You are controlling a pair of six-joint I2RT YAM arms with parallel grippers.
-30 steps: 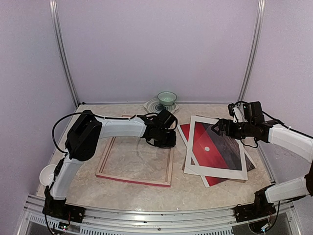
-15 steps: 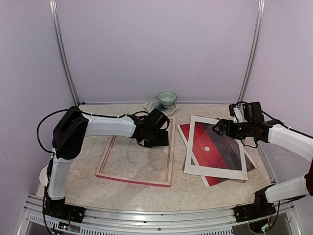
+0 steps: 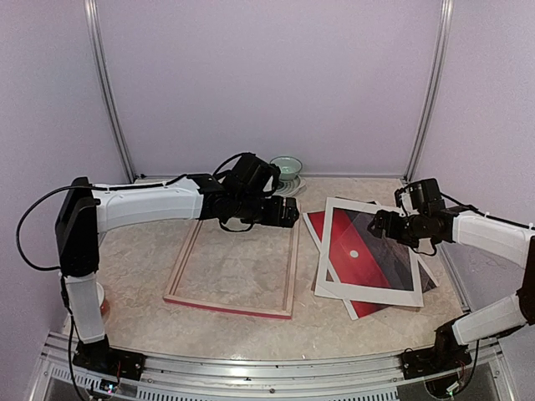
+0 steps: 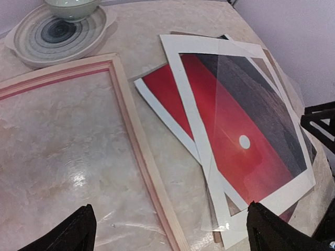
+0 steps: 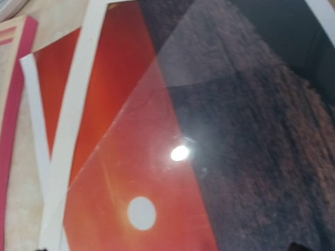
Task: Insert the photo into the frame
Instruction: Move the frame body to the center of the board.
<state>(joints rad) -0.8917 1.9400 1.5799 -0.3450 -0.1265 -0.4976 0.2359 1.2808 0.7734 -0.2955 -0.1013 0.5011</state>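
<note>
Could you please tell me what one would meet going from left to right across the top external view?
The left arm's upright link → the frame → the photo, lying under the white mat → the right arm's white forearm.

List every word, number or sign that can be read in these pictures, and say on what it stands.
None: no text can be read on the photo, the mat, the frame, the plate or the bowl.
</note>
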